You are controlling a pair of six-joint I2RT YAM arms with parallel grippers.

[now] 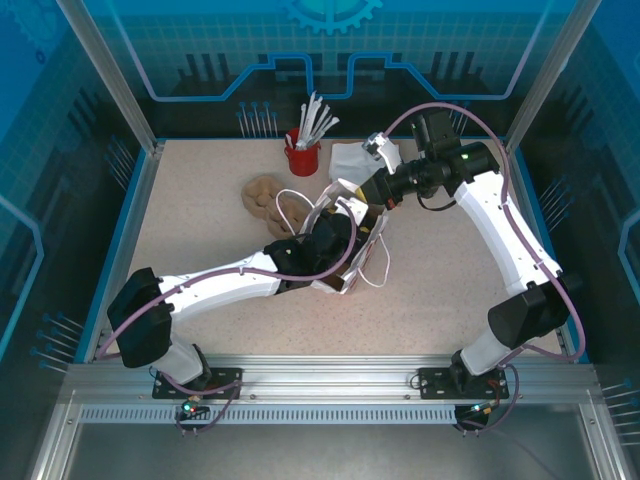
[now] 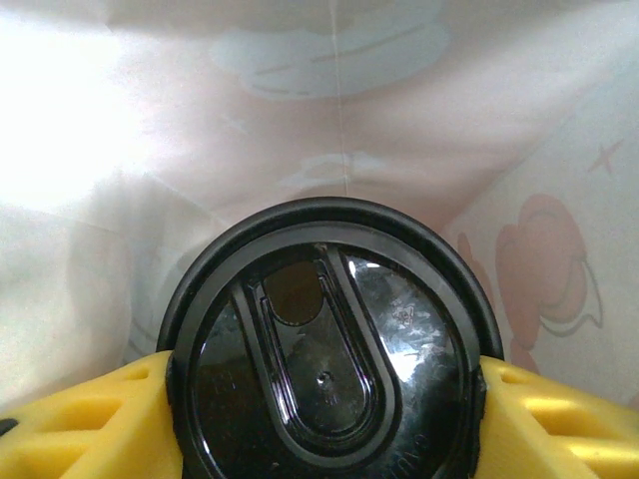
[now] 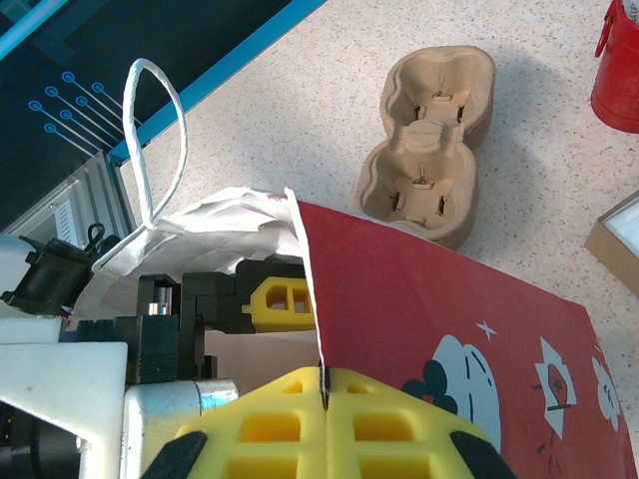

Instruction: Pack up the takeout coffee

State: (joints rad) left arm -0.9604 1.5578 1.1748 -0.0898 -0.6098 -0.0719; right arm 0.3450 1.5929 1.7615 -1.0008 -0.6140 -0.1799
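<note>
While left tool grips coffee in bag | right tool pinches rim

Item 1, takeout coffee: I see the black lid face-on. The wall is hidden beneath it, and the near rim is cut off by the bottom edge.

Item 2, left gripper: the yellow fingers are cropped at both lower corners. Overhead, the gripper's own body mostly covers them.

Item 3, red pot: clipped by the right edge.

Item 4, tan flat thing: cropped, so I cannot identify it.
</note>
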